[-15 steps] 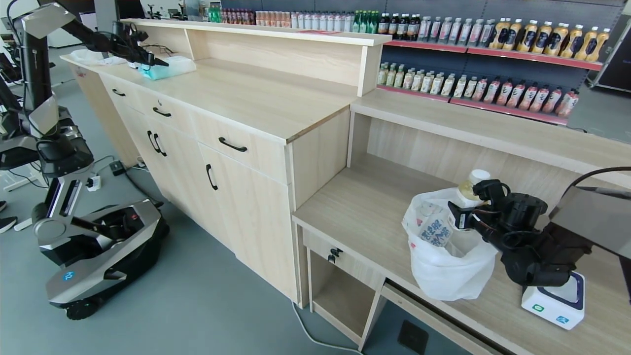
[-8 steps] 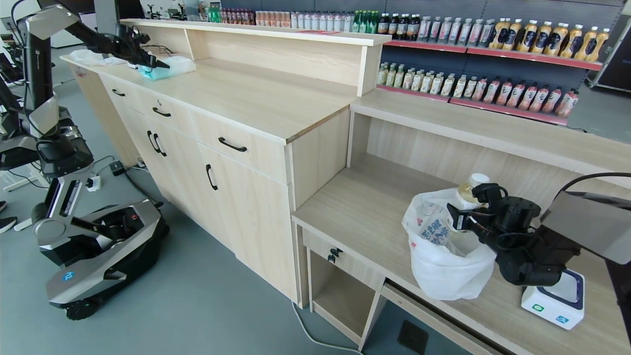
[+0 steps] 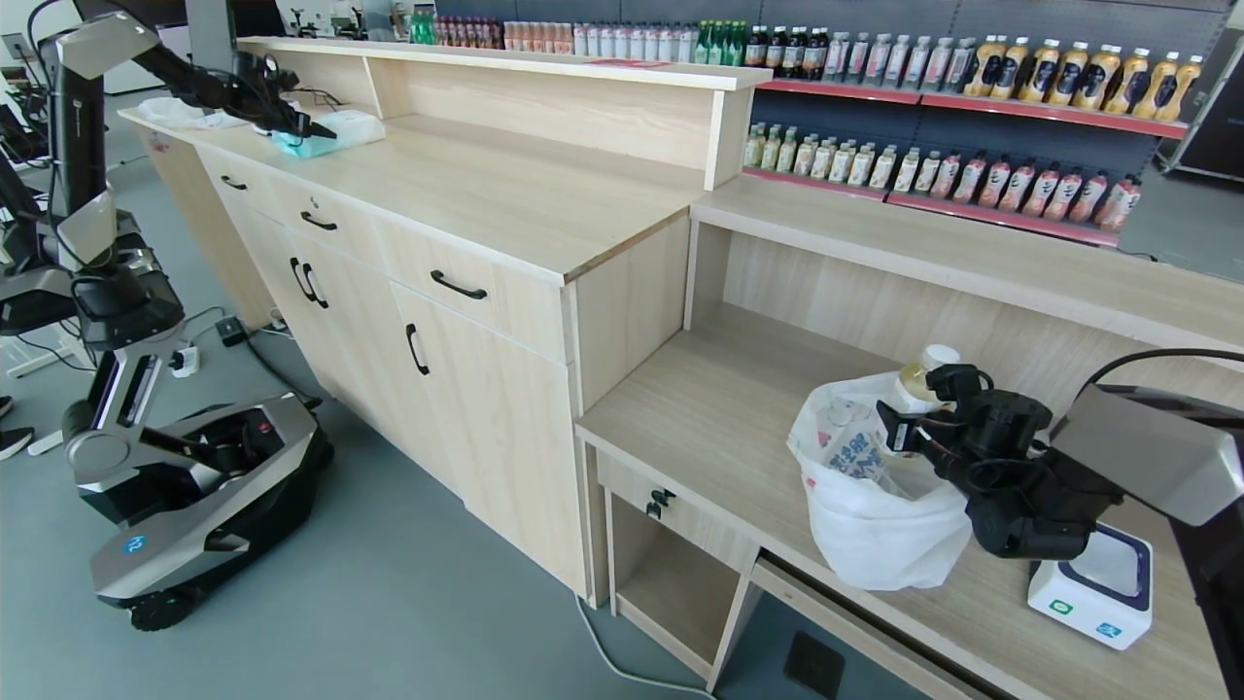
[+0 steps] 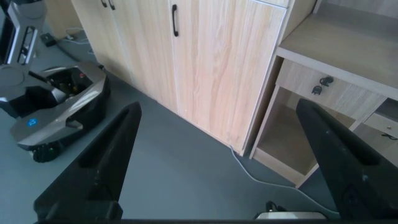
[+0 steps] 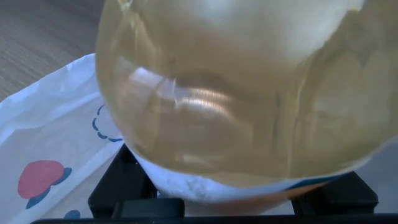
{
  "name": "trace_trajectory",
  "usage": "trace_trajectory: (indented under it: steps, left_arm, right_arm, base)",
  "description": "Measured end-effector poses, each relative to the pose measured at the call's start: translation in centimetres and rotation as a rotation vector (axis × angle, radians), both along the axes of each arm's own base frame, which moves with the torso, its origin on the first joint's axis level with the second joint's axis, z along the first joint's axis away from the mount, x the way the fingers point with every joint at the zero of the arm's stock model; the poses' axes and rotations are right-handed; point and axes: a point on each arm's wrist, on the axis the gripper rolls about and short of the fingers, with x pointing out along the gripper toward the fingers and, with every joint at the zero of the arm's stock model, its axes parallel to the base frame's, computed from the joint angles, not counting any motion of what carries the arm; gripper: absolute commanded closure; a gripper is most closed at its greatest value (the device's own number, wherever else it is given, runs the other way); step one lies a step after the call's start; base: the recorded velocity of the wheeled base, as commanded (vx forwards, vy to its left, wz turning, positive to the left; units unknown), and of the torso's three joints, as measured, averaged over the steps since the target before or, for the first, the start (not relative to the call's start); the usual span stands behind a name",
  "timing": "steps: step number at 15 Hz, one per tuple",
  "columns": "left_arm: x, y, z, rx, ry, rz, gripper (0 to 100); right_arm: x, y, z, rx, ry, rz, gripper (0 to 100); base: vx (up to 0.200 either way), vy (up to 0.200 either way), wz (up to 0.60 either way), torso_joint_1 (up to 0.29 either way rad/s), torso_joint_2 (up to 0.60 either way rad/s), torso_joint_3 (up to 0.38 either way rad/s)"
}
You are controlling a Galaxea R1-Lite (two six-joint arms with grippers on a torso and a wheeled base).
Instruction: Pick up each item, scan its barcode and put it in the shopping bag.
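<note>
While right gripper point(image 3: 923, 401) clamps a bottle point(image 3: 915, 381) over the shopping bag point(image 3: 875, 530), left gripper point(image 4: 219, 107) hangs apart; jaws spread wide

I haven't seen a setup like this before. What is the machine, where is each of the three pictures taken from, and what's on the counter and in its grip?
It is a wheeled robot with two arms, working at a shop checkout. The wide picture comes from a camera on its head, looking down at a low wooden counter. On the counter stand a white shopping bag with a clear plastic bottle inside, and a small white scanner. The right gripper is shut on a bottle of yellowish drink, held at the bag's opening. The other two pictures come from cameras on the wrists. The right one looks at that bottle from very close, with the bag beneath it. The left one shows the left gripper open above the grey floor, near the cupboards.
</note>
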Motion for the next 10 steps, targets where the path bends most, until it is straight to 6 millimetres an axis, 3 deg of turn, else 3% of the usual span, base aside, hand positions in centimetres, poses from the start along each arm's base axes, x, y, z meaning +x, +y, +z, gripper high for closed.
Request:
trace_trajectory:
  steps: [4, 5, 10]
  left_arm:
    - [0.0, 0.0, 0.0, 0.000, 0.000, -0.001, 0]
    - [0.0, 0.0, 0.0, 0.000, 0.000, -0.001, 0]
    - [0.0, 0.0, 0.0, 0.000, 0.000, 0.000, 0]
  right_arm:
    - [-0.1, 0.0, -1.1, 0.000, 0.020, 0.000, 100]
    - [0.0, 0.0, -1.3, -0.002, 0.022, 0.000, 0]
    - [0.0, 0.1, -1.1, -0.007, 0.023, 0.003, 0]
  base:
    - [0.000, 0.000, 0.00, 0.000, 0.00, 0.000]
    - [0.000, 0.000, 0.00, 0.000, 0.00, 0.000]
    - [0.000, 0.000, 0.00, 0.000, 0.00, 0.000]
